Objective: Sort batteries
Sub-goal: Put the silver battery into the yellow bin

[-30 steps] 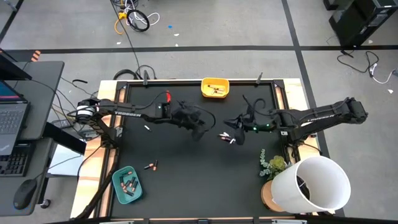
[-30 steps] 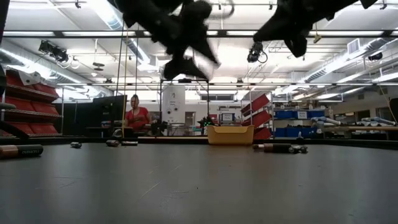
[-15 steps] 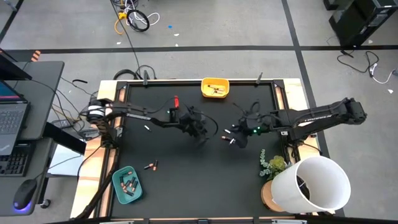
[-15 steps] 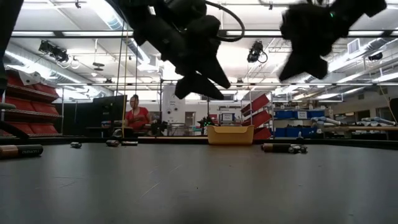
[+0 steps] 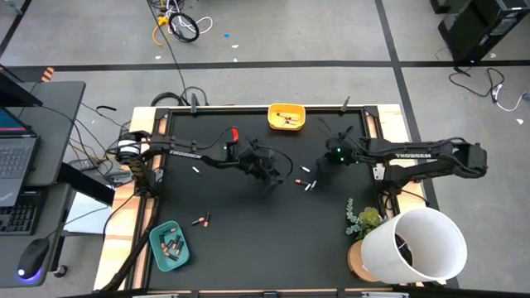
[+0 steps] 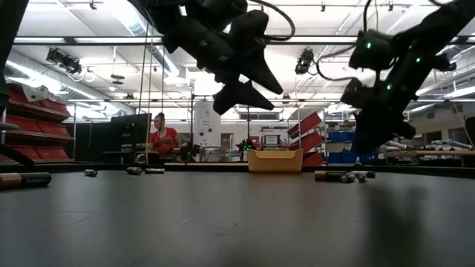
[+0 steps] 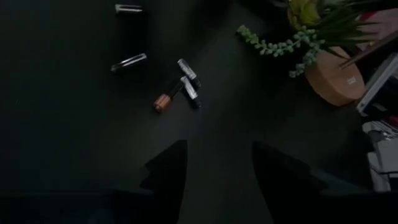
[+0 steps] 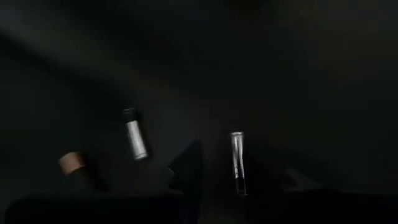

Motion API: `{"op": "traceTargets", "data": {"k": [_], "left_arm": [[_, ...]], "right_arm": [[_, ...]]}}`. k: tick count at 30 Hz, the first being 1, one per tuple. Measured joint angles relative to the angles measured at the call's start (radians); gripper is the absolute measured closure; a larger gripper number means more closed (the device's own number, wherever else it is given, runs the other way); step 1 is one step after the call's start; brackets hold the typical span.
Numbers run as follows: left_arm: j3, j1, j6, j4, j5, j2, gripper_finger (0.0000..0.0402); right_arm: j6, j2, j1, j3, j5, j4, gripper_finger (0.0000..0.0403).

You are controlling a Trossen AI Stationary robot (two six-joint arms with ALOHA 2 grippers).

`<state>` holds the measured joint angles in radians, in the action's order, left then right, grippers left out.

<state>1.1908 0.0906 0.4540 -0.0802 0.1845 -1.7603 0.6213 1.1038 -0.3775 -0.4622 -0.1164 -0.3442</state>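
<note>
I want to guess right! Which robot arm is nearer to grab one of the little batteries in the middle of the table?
Probably the right. The right gripper hangs almost beside the loose batteries. The left gripper, open and empty, sits a bit farther off, though it looks straight at them.

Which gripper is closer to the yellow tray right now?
Right. The right gripper hovers just off the yellow tray toward the right arm's side; the left gripper hangs farther off, over mid-table.

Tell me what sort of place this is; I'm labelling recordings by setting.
Probably a workshop or warehouse-style robotics lab: red storage bins on shelving, a concrete floor marked with black tape lines, and a laptop desk beside the table.
</note>
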Motion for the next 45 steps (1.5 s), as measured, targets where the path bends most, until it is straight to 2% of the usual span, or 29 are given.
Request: {"op": "traceTargets", "data": {"k": [5, 9, 15, 18, 22, 24, 32, 39, 42, 45], "left_arm": [[0.001, 0.011, -0.005, -0.005, 0.057, 0.001, 0.0206], [0.001, 0.023, -0.01, -0.007, 0.08, 0.001, 0.0206], [0.001, 0.041, -0.015, -0.025, 0.119, 0.019, 0.0206], [0.0, 0.049, -0.027, -0.04, 0.115, 0.042, 0.0206], [0.001, 0.064, -0.034, -0.049, 0.105, 0.059, 0.0206], [0.0, 0.071, -0.034, -0.068, 0.104, 0.065, 0.0206], [0.001, 0.08, -0.032, -0.07, 0.106, 0.068, 0.0206], [0.001, 0.08, -0.031, -0.074, 0.109, 0.068, 0.0206], [0.001, 0.08, -0.031, -0.075, 0.109, 0.068, 0.0206], [0.001, 0.08, -0.031, -0.076, 0.109, 0.068, 0.0206]], "right_arm": [[-0.103, 0.063, -0.105, 0.02, 0.035, 0.05, 0.0282], [-0.179, 0.17, -0.151, 0.02, 0.034, 0.055, 0.0281], [-0.19, 0.269, -0.186, 0.011, 0.061, 0.16, 0.0285], [-0.167, 0.27, -0.187, 0.012, 0.062, 0.163, 0.03], [-0.174, 0.277, -0.187, 0.011, 0.038, 0.142, 0.0373], [-0.194, 0.283, -0.183, 0.01, 0.029, 0.139, 0.0392], [-0.231, 0.243, -0.168, -0.006, 0.012, 0.126, 0.0403], [-0.228, 0.145, -0.135, -0.079, 0.082, 0.128, 0.0402], [-0.229, 0.118, -0.131, -0.109, 0.149, 0.114, 0.0402], [-0.191, 0.094, -0.14, -0.145, 0.161, -0.042, 0.0401]]}}
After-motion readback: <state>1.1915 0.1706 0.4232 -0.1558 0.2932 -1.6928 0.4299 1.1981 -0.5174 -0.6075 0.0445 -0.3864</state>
